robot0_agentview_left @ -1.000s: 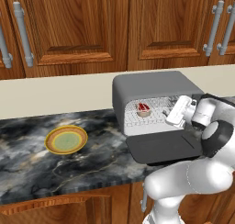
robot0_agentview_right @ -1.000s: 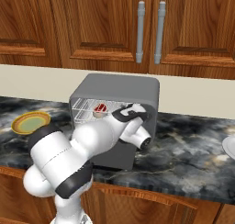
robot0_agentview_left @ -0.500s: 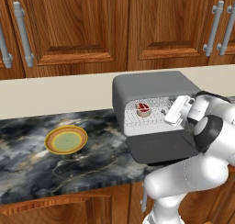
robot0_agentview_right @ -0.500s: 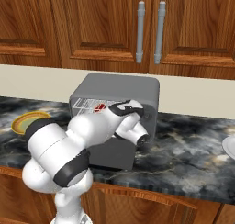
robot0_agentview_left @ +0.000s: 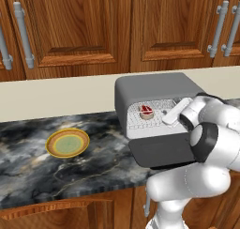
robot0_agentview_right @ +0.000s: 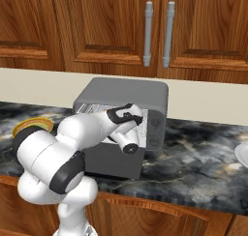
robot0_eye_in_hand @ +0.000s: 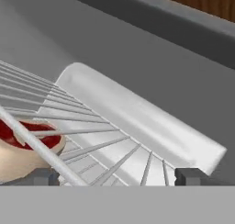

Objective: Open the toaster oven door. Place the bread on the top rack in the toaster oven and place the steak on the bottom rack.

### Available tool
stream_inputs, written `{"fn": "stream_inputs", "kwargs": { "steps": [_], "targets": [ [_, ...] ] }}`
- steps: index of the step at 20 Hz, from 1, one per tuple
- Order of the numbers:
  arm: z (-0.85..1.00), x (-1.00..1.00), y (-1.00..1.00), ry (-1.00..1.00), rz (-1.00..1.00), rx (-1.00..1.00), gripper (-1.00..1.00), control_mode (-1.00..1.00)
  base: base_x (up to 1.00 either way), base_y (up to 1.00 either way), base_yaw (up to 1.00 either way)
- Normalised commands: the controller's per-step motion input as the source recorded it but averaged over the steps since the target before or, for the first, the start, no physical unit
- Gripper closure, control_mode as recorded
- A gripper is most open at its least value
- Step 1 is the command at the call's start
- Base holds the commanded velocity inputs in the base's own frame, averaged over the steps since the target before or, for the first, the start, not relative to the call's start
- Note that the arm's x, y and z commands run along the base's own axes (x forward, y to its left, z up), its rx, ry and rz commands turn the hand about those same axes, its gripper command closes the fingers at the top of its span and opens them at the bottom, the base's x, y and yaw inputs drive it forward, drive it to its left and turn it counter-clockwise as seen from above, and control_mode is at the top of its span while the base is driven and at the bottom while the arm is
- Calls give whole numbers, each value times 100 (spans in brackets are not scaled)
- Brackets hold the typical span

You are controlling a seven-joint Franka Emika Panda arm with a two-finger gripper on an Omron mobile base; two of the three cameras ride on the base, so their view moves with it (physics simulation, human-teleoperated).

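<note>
Since a second ago the arm has moved slightly toward the steak, its claw (robot0_eye_in_hand: 117, 176) still spread wide with nothing between the tips, just at the oven's mouth. Its forearm reaches in level over the door (robot0_agentview_left: 161, 150), which lies folded down flat. Inside, the steak (robot0_agentview_left: 146, 111) rests on a wire rack (robot0_eye_in_hand: 92, 147). A plate (robot0_agentview_left: 67, 142) sits apart on the desk (robot0_agentview_left: 28, 162). No writing is legible.
</note>
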Motion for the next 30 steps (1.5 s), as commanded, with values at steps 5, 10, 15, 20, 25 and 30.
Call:
{"fn": "stream_inputs", "kwargs": {
  "steps": [5, 10, 15, 20, 25, 30],
  "targets": [
    [0, 25, -1, 0, -19, 0, -100, -100, 0, 0, 0],
    [1, 8, -13, 0, -4, 0, 100, -100, 0, 0, 0],
    [-1, -2, -22, -8, 0, 0, 100, -100, 0, 0, 0],
    [-7, -24, -11, -4, 0, 0, 100, -100, 0, 0, 0],
    [-5, -40, -3, 0, 0, 0, 100, -100, 0, 0, 0],
    [-2, -50, 0, 8, 0, 0, 100, -100, 0, 0, 0]
  ]
}}
